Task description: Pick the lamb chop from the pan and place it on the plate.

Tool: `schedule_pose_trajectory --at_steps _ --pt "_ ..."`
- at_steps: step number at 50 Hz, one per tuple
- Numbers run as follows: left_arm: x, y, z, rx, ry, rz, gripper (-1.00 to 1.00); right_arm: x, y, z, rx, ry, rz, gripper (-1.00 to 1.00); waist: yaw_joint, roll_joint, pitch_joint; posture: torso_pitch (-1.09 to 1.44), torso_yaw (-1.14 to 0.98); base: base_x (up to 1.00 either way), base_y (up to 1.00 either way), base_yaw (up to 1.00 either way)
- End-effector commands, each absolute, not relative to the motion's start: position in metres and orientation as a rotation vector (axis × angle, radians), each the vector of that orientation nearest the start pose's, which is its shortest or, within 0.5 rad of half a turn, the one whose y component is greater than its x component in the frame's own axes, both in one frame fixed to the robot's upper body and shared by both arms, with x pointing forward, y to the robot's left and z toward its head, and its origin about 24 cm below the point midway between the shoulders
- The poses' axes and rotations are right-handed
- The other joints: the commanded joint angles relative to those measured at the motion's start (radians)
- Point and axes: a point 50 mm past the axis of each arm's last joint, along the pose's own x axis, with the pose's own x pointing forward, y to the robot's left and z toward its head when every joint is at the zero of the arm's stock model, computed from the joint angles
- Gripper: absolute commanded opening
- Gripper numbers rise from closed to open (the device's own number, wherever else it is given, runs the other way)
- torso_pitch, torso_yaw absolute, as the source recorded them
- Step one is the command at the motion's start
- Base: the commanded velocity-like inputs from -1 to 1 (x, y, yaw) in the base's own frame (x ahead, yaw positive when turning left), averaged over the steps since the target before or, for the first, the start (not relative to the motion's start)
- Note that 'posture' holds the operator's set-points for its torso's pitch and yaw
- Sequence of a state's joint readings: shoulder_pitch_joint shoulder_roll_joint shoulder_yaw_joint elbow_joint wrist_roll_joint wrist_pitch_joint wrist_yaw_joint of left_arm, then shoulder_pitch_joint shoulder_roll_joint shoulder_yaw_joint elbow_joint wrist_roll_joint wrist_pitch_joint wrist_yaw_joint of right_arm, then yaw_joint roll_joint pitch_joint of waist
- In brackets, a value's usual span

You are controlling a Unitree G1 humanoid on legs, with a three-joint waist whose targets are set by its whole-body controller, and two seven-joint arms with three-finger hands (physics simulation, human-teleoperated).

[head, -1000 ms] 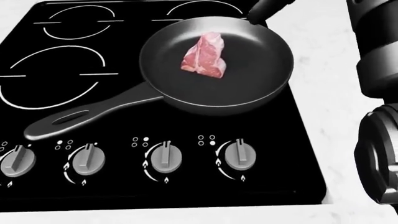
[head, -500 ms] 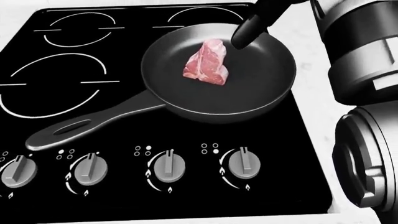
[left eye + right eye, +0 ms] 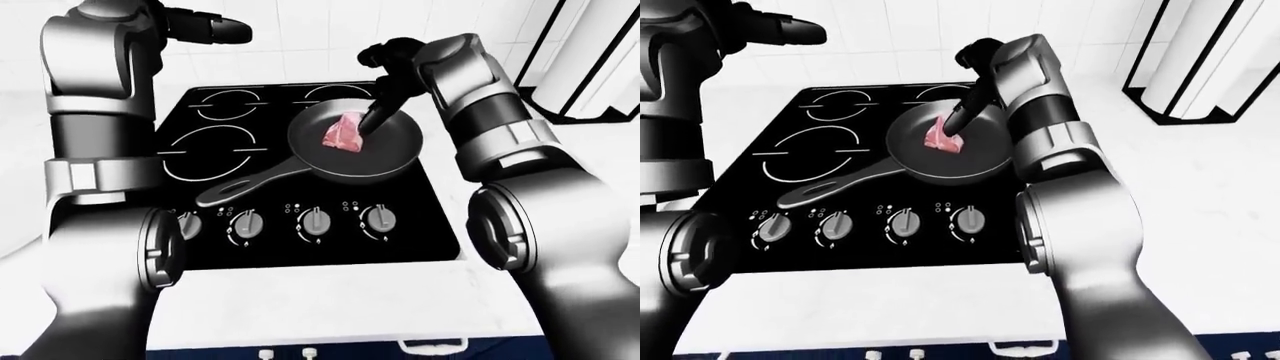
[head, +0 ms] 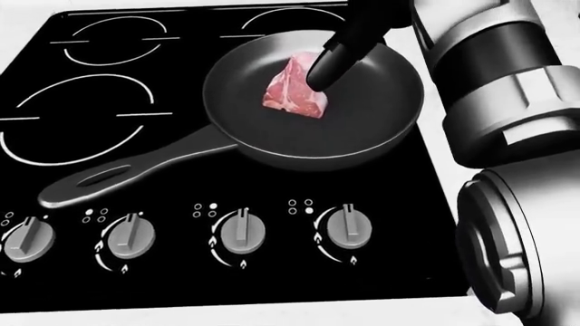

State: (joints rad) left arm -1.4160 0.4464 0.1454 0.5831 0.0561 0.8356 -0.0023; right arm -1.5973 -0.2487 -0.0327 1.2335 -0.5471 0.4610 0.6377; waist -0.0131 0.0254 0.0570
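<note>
The lamb chop [image 4: 292, 89], pink and marbled, lies in the middle of the black frying pan [image 4: 372, 136] on the stove's right burner. My right hand [image 4: 324, 71] reaches down into the pan from the upper right. One black finger [image 3: 372, 120] stretches out and its tip touches the chop's right edge; nothing is closed round the meat, and the other fingers are hidden. My left hand [image 3: 232, 31] is raised high at the upper left of the left-eye view, fingers extended, holding nothing. Part of a white plate shows at the left edge of that view, behind the left arm.
The pan's long handle [image 4: 109, 178] points to the lower left over the black stove top [image 4: 81, 102]. Several knobs [image 4: 243, 229] line the stove's lower edge. White counter [image 3: 1180, 187] lies to the right, with a white cylinder [image 3: 1200, 60] beyond it.
My right hand has come down and left from the pan's upper rim into the pan, ending with a fingertip against the chop. The forearm now fills more of the head view's right side.
</note>
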Motion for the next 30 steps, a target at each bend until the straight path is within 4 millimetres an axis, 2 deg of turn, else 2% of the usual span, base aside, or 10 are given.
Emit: schedule_pose_trajectory --at_steps 1,6,11,16,23,30 --pt "0.376 0.203 0.382 0.189 -0.147 0.228 1.0 0.418 -0.111 0.323 -0.716 0.188 0.39 1.0 0.0 0.003 -0.036 0.0 0.0 0.0 0.0 0.0" --pt "0.376 0.21 0.379 0.192 -0.142 0.241 1.0 0.42 -0.105 0.311 -0.723 0.199 0.405 1.0 0.0 0.006 -0.034 0.0 0.0 0.0 0.0 0.0" --pt "0.375 0.208 0.38 0.195 -0.146 0.239 1.0 0.421 -0.103 0.309 -0.713 0.187 0.397 1.0 -0.001 0.007 -0.037 0.0 0.0 0.0 0.0 0.0" --pt "0.377 0.206 0.378 0.199 -0.14 0.24 1.0 0.423 -0.103 0.299 -0.703 0.197 0.389 1.0 0.001 0.006 -0.039 0.0 0.0 0.0 0.0 0.0" --pt "0.37 0.202 0.39 0.209 -0.159 0.239 1.0 0.424 -0.103 0.301 -0.692 0.175 0.35 1.0 0.0 0.006 -0.039 0.0 0.0 0.0 0.0 0.0" --pt "0.37 0.197 0.386 0.22 -0.157 0.228 1.0 0.424 -0.102 0.299 -0.684 0.169 0.336 1.0 0.001 0.004 -0.039 0.0 0.0 0.0 0.0 0.0"
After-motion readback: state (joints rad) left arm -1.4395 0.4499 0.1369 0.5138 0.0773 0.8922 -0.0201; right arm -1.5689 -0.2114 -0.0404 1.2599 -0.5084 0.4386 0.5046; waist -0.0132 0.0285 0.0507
